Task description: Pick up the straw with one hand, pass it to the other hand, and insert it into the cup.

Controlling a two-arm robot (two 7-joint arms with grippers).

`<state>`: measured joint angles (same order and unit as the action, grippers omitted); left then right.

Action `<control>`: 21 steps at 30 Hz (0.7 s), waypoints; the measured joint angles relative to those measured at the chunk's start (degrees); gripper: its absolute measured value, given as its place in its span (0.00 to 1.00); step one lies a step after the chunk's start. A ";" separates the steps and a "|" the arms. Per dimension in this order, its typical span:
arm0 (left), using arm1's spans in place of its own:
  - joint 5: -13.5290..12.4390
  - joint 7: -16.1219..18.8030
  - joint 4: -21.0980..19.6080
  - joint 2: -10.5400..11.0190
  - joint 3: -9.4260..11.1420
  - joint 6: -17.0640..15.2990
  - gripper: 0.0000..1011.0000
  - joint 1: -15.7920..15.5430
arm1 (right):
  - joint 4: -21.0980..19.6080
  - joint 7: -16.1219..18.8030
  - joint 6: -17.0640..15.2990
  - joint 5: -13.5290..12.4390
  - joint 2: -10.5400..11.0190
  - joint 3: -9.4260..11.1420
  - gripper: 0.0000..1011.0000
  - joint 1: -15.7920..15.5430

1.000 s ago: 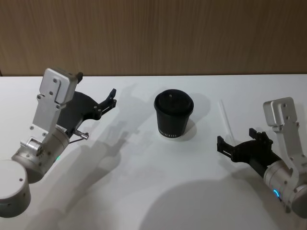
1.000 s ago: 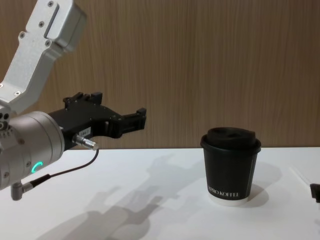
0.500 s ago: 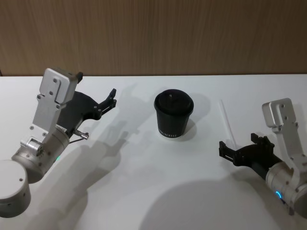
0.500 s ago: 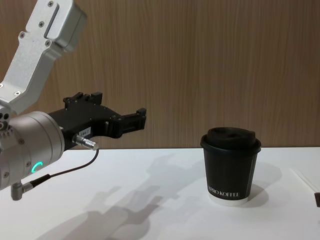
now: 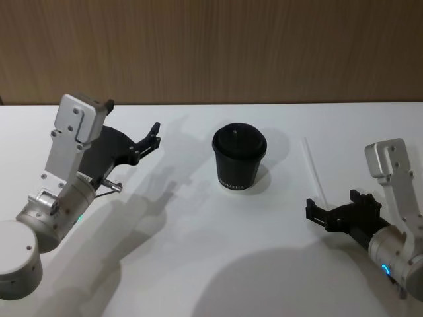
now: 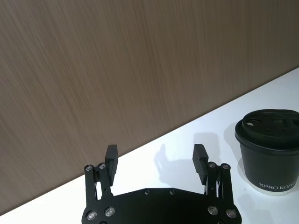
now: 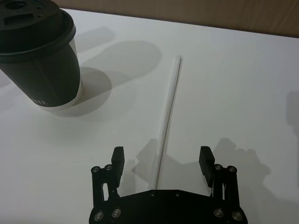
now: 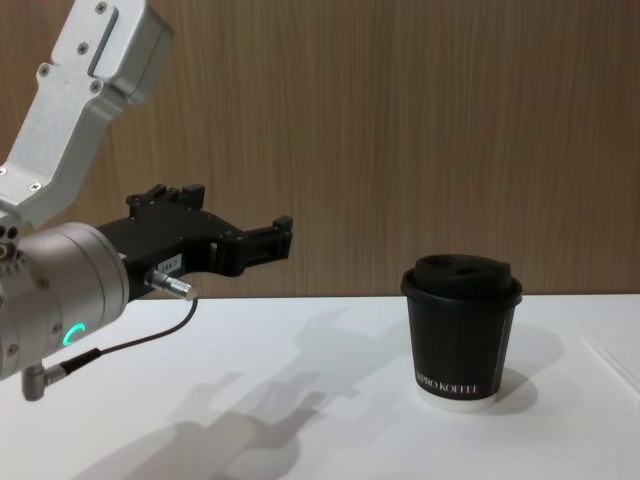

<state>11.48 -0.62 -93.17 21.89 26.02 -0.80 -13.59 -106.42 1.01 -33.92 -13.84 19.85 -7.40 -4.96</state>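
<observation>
White table (image 5: 198,264) before a wood-panelled wall (image 5: 211,46): lidded black paper cup (image 5: 239,157) upright at centre, white straw (image 5: 312,167) lying flat to its right, near end between the wide-spread, empty fingers of the right gripper (image 7: 161,153); left gripper (image 5: 156,135) raised left of the cup, likewise spread and empty.

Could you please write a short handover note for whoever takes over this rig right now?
Left gripper: open, raised over the left of the table, facing the wall.
Right gripper: open, at the near end of the straw, not gripping it.
The straw lies flat on the table, right of the cup; the cup stands upright, lid on.
Done: nothing yet.
Left: grasp the straw, hand it over, insert it.
</observation>
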 joint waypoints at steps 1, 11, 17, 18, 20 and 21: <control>0.00 0.00 0.00 0.00 0.00 0.00 0.99 0.00 | 0.11 0.00 -0.03 0.00 -0.03 0.04 0.99 0.04; 0.00 0.00 0.00 0.00 0.00 0.00 0.99 0.00 | 1.82 0.34 -0.36 0.06 -0.52 0.36 0.99 0.83; 0.00 0.00 0.00 0.00 0.00 0.00 0.99 0.00 | 2.60 0.60 -0.15 0.15 -0.87 0.46 0.99 1.26; 0.00 0.00 0.00 0.00 0.00 0.00 0.99 0.00 | 2.79 0.68 -0.04 0.19 -0.99 0.50 0.99 1.38; 0.00 0.00 0.00 0.00 0.00 0.00 0.99 0.00 | 3.05 0.79 0.07 0.23 -1.20 0.58 0.99 1.56; 0.00 0.00 0.00 0.00 0.00 0.00 0.99 0.00 | 3.13 0.81 0.09 0.23 -1.27 0.59 0.99 1.62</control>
<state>11.48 -0.62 -93.18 21.89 26.02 -0.80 -13.59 -103.29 1.82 -33.83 -13.61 18.58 -6.81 -3.34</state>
